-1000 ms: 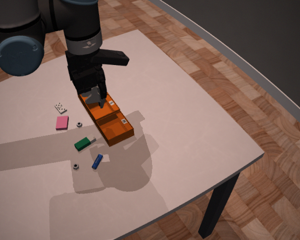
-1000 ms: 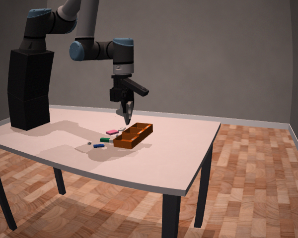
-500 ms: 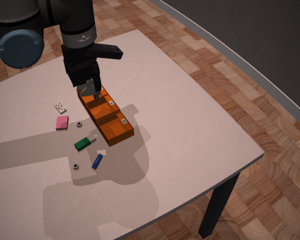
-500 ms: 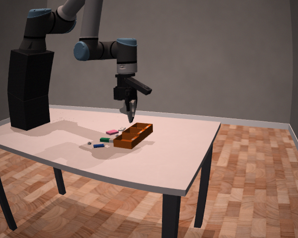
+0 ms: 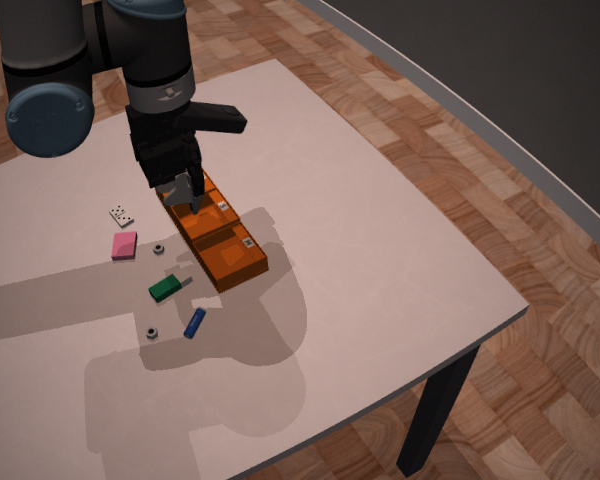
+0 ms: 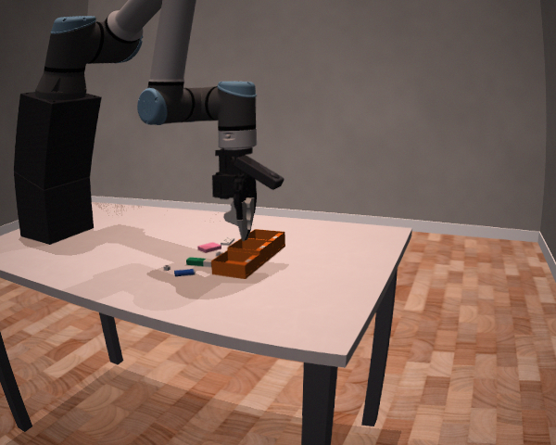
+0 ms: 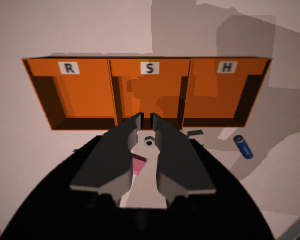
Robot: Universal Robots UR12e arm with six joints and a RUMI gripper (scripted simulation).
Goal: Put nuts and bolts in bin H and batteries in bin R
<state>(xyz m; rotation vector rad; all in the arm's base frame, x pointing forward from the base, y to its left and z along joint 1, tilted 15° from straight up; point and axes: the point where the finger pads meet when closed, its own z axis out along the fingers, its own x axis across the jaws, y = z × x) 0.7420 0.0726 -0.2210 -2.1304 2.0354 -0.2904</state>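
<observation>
An orange tray [image 5: 215, 232] has three bins in a row, marked R [image 7: 75, 95], S [image 7: 150, 92] and H [image 7: 222, 92]; all three look empty. My gripper [image 5: 192, 206] is shut with nothing between the fingers and hangs above the tray near the S bin; it also shows in the exterior view [image 6: 246, 235] and the wrist view [image 7: 146, 117]. A blue battery [image 5: 194, 322] lies on the table in front of the tray. One nut [image 5: 158, 249] lies beside the tray and another nut [image 5: 151, 332] lies left of the battery.
A green stick with a grey tip [image 5: 165, 287], a pink eraser [image 5: 124, 244] and a white domino [image 5: 121, 215] lie left of the tray. The arm's black base [image 6: 53, 167] stands at the table's far left corner.
</observation>
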